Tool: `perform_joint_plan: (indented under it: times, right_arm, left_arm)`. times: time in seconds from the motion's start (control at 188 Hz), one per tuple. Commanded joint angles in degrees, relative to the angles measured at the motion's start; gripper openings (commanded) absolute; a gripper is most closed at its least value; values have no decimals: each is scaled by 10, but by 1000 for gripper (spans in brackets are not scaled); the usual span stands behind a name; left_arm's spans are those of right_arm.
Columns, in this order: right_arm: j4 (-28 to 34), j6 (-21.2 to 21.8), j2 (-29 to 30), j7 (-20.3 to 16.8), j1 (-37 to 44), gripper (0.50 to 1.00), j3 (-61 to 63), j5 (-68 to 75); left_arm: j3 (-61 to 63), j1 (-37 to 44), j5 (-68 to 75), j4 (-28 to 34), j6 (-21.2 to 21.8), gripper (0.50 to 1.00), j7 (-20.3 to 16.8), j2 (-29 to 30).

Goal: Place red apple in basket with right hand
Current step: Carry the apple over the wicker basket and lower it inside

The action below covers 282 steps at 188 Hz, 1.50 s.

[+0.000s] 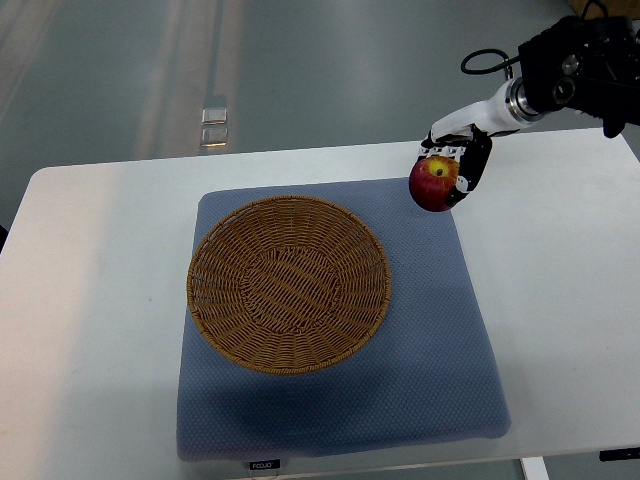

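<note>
The round red apple (432, 184) was held clamped in the right hand (455, 160), beside the round woven wicker basket (288, 283); carrying over it was judged next.

The blue mat's (340, 400) small black tag (264, 464) bears tiny print, perhaps "FCCUO".

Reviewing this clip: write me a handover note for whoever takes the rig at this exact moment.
Right hand: shut on the red apple, held over the upper right corner of the blue mat, to the upper right of the basket.
Left hand: not in view.
Basket: wicker, empty, sitting on the mat on the white table.
Done: apple is grasped and appears lifted.
Left: carry the apple left and away from the arm's base until it is over the basket, lower it in, open the fingers, withdraw.
</note>
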Motion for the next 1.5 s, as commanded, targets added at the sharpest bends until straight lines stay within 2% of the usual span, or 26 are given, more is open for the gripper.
perform_joint_plan:
  times: [0.0, 0.192, 0.442, 0.447, 0.554, 0.607, 0.612, 0.644, 0.74, 0.745, 0.846, 1.107, 1.261, 1.496]
  right_arm:
    - [19, 5, -8, 0, 31, 633, -4, 1]
    - [40, 7, -9, -1, 60, 635, -7, 1]
    - [54, -3, 43, 4, 79, 633, 0, 61]
    - [54, -7, 68, 5, 81, 633, 1, 71]
    - [47, -34, 132, 6, 82, 635, 2, 72]
    - [47, -34, 132, 6, 82, 635, 2, 72]
    - [45, -39, 164, 6, 81, 637, 2, 72]
    - [42, -40, 184, 6, 79, 637, 2, 72]
    - [35, -44, 207, 6, 76, 637, 2, 72]
    - [25, -52, 232, 6, 72, 637, 2, 72]
    - [13, -59, 271, 6, 63, 637, 2, 71]
    - [-15, -75, 272, 6, 32, 639, -2, 64]
    - [-38, -83, 272, 5, -15, 643, -3, 62]
    - [-46, -97, 272, 7, -50, 654, -3, 61]
  left_arm:
    - [0, 0, 0, 0, 0, 1000, 0, 0]
    - [0, 0, 0, 0, 0, 1000, 0, 0]
    - [0, 0, 0, 0, 0, 1000, 0, 0]
    - [0, 1, 1, 1, 0, 1000, 0, 0]
    - [-1, 1, 0, 2, 0, 1000, 0, 0]
    - [-1, 1, 0, 2, 0, 1000, 0, 0]
    - [-1, 1, 0, 2, 0, 1000, 1, 0]
    - [-1, 1, 0, 2, 0, 1000, 0, 0]
    - [-1, 1, 0, 3, 0, 1000, 1, 0]
    - [-1, 1, 1, 3, 0, 1000, 0, 0]
    - [-1, 2, 0, 3, 0, 1000, 1, 0]
    - [-1, 5, 0, 2, 0, 1000, 1, 0]
    - [-1, 5, 0, 4, 0, 1000, 2, 0]
    - [-1, 5, 0, 5, 0, 1000, 2, 0]
